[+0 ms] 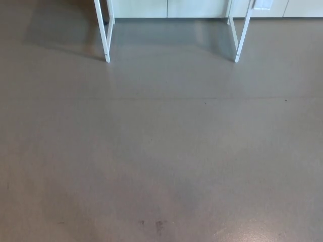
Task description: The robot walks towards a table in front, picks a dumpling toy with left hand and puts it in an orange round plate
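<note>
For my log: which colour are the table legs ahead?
White. The table legs show best in the head view, above the grey floor.

grey floor, white table legs

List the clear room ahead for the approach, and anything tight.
Grey floor is bare across the whole view, edge to edge, up to the white table legs at the top. Only tight zone: around those legs, against the pale wall base. Tabletop and both hands are out of view.
</note>
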You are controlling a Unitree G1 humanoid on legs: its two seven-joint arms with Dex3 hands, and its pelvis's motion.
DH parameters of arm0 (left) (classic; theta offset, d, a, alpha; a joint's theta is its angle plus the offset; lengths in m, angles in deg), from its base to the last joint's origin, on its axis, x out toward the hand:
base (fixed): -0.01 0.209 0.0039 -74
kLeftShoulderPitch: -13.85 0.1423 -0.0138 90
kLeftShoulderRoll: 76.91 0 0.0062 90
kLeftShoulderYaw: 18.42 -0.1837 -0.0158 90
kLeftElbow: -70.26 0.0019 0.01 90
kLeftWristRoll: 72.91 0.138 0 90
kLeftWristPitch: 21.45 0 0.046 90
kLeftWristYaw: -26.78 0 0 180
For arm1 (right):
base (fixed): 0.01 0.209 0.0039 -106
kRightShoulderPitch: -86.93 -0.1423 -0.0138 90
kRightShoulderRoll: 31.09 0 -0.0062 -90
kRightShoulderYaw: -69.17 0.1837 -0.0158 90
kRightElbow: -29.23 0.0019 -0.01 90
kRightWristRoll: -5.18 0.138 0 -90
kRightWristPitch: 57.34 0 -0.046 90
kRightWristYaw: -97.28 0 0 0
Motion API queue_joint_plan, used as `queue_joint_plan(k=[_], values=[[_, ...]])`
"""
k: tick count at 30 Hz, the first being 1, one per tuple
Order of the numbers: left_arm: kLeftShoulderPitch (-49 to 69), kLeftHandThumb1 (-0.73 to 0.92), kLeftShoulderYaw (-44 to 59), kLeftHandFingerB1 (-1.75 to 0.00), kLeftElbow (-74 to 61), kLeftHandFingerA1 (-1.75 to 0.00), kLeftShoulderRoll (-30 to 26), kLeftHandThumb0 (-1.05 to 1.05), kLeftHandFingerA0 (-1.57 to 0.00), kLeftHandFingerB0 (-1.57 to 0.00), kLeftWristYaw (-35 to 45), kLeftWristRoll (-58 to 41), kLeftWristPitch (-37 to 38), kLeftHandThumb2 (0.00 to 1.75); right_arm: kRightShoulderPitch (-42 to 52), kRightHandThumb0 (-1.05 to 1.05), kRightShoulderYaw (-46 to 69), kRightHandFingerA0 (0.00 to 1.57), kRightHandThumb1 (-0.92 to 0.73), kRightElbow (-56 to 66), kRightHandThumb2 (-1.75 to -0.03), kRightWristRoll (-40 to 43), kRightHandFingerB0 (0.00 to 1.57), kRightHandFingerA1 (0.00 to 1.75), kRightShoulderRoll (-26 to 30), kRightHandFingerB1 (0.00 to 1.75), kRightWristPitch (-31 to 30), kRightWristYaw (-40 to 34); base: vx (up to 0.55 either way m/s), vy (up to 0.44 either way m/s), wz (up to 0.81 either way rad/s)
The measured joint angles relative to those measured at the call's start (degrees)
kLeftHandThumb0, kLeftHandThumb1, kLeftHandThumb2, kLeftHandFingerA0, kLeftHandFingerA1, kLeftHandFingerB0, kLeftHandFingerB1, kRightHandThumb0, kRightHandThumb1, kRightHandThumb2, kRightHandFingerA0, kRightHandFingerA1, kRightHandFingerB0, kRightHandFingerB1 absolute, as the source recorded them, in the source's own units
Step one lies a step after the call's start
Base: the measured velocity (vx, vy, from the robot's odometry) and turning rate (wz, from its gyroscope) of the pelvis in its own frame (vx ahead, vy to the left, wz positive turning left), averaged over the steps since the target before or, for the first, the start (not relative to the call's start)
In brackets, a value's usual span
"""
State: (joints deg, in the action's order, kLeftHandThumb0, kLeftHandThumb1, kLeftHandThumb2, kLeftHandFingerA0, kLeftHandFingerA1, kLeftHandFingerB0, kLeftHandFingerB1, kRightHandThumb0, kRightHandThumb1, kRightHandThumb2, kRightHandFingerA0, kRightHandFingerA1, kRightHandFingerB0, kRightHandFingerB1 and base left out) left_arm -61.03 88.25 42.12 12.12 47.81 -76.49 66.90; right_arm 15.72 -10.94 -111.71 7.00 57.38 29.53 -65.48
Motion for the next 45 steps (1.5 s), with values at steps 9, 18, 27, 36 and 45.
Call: queue_joint_plan(k=[9,18,27,36,45], values=[[-0.88,0.72,6.44,-0.32,3.79,-0.42,-1.86,0.08,-0.14,-0.15,9.86,-4.19,0.0,0.62,0.78,-0.02,4.07,0.62,-0.5,1.53,-0.54,3.87,0.41,0.55,0.87,0.4,-0.02,7.53,0.0,0.0,0.0],[-2.31,0.45,10.24,-0.47,8.16,-0.56,-4.11,0.0,-0.22,-0.08,18.71,-7.76,0.45,0.9,1.84,-0.04,7.38,0.66,-0.52,2.93,-0.54,7.22,0.44,0.53,0.98,0.39,2.0,12.16,0.0,0.0,0.0],[-1.89,0.45,9.66,-0.5,7.87,-0.55,-3.38,-0.05,-0.23,-0.2,18.87,-8.05,7.29,0.89,2.69,-0.21,8.72,0.6,-0.42,4.08,-0.56,8.46,0.45,0.49,-0.2,0.41,6.9,12.38,0.02,-0.001,0.01],[0.45,0.57,7.8,-0.35,5.14,-0.46,-1.28,-0.16,-0.41,-0.37,14.77,-7.08,15.31,0.56,3.5,-0.32,8.1,0.51,-0.4,4.25,-0.61,7.29,0.43,0.48,-0.71,0.43,11.77,10.1,0.04,-0.003,0.08],[2.83,0.56,6.23,-0.35,0.74,-0.46,0.49,-0.14,-0.4,-0.37,9.13,-5.28,23.56,0.56,5.55,-0.26,6.64,0.51,-0.41,9.24,-0.58,6.02,0.43,0.47,-3.08,0.41,17.04,7.92,0.12,0.325,-0.16]])
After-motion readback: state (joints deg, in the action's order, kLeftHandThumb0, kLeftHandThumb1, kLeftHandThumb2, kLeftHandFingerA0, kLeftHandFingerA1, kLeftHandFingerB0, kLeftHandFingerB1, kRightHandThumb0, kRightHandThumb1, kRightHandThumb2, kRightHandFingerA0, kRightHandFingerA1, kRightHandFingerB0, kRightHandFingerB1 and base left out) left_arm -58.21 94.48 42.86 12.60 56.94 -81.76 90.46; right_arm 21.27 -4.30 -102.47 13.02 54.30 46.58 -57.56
